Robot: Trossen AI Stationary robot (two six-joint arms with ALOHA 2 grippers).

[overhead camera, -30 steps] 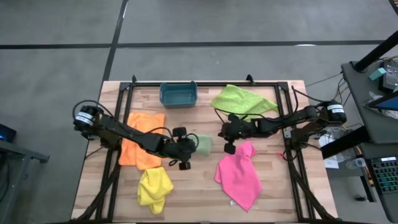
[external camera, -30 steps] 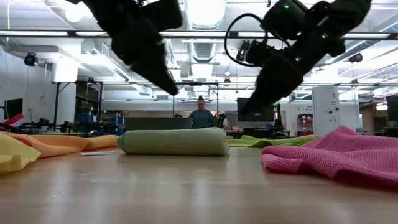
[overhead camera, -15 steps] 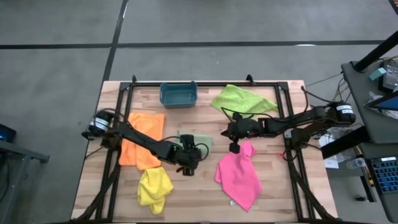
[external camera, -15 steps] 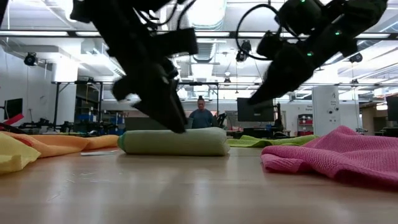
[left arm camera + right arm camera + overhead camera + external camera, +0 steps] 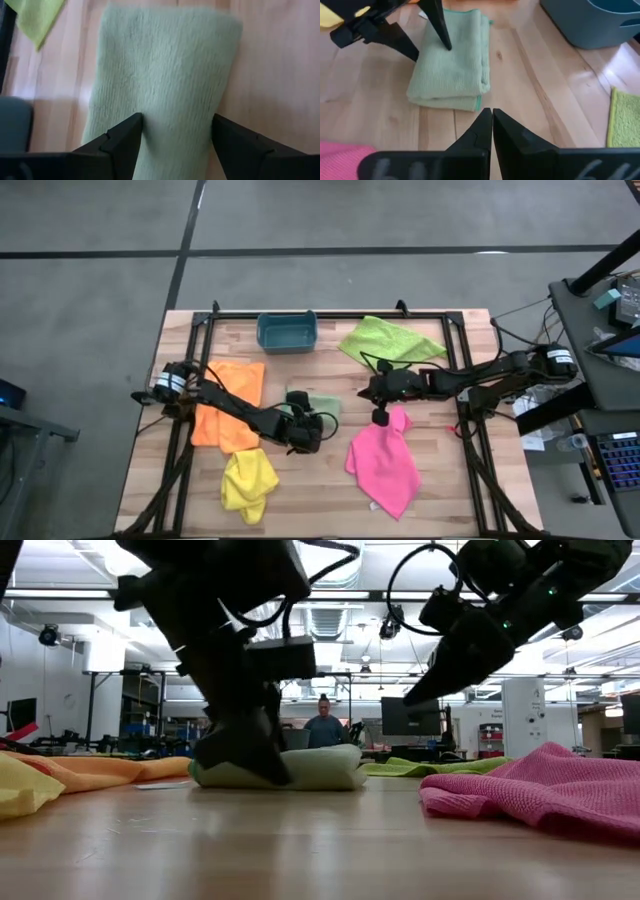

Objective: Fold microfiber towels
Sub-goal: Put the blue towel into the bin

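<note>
Two arms meet mid-desk. Left gripper (image 5: 175,142) has its jaws spread wide astride one end of the folded mint towel (image 5: 160,75), not clamping it. Right gripper (image 5: 491,131) hovers above the desk (image 5: 330,480), jaws closed and empty, beside the pink towel (image 5: 385,465).

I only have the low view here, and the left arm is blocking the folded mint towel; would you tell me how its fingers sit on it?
Observer: The left gripper is open, its fingers straddling one end of the pale mint green towel.
Operator: Thanks. Is the right gripper near that towel?
Observer: The right gripper is shut and empty, hovering off the towel's side over bare wood.
Operator: Which towels are unfolded?
Observer: From above, the orange towel and lime green towel lie flat; the yellow towel and pink towel lie rumpled.
</note>
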